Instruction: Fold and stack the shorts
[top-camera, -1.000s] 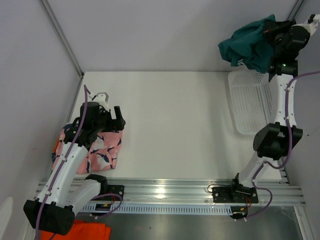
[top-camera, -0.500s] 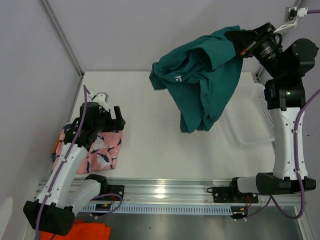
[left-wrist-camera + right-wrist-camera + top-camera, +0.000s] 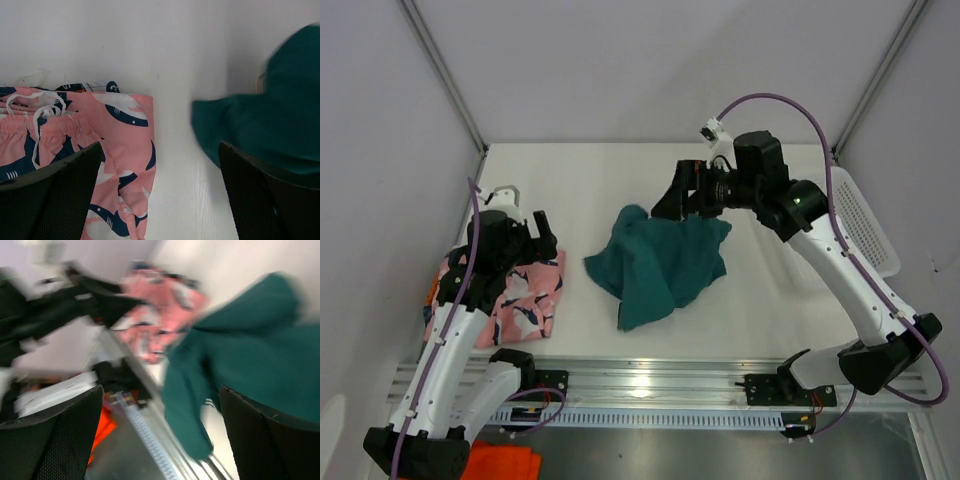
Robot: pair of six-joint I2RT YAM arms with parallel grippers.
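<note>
The teal green shorts [image 3: 660,262] lie in a crumpled heap in the middle of the table, free of both grippers. My right gripper [image 3: 678,200] is moving fast, well above their far edge, open with nothing between its fingers. Its wrist view is motion-blurred, with the teal shorts [image 3: 250,355] spread below. The pink shark shorts [image 3: 525,300] lie folded at the left, over a strip of graphic print shorts [image 3: 90,86]. My left gripper [image 3: 535,232] hangs open over the pink shorts' [image 3: 75,145] right edge. The teal shorts [image 3: 270,125] reach in from that view's right.
A white mesh basket [image 3: 865,215] sits tipped at the table's right edge, behind the right arm. A bright orange cloth [image 3: 505,463] lies below the aluminium rail [image 3: 650,375] at bottom left. Grey walls close the table on three sides.
My right arm swung the teal shorts from above the basket to mid-table, then opened and let them drop. My left gripper shifted slightly and stays open.
</note>
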